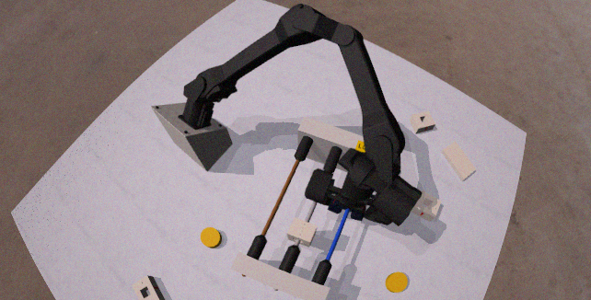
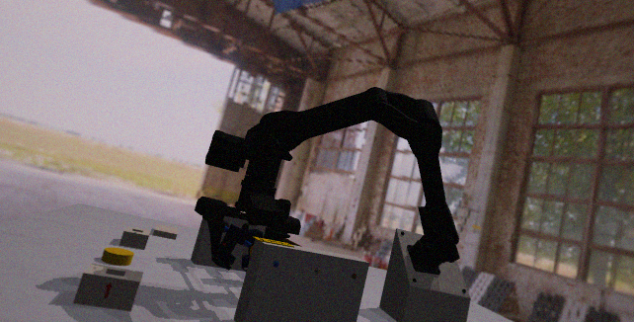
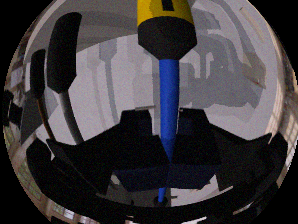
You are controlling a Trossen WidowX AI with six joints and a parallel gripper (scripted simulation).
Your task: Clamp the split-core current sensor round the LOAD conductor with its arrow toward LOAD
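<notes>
The dark navy split-core sensor (image 1: 335, 205) (image 3: 167, 176) is around the blue conductor (image 1: 339, 236) (image 3: 169, 95). In the wrist view its two halves stand apart at the top, one on each side of the conductor. Its arrow cannot be made out. My gripper (image 1: 347, 209) (image 3: 164, 127) is shut on the sensor, its fingers wide on the outer sides of the two halves. The yellow LOAD marker (image 1: 361, 146) (image 2: 273, 241) sits on the end block. A yellow sleeve (image 3: 155, 9) is on the conductor's black end. The arm hides part of the sensor in the top view.
Beside the blue conductor run a grey conductor (image 1: 311, 212) (image 3: 71, 117) carrying a pale box (image 1: 302, 232) and a brown conductor (image 1: 281, 197). A near end block (image 1: 276, 276) holds their other ends. Yellow discs (image 1: 211, 237) (image 1: 397, 282) and several pale blocks lie around.
</notes>
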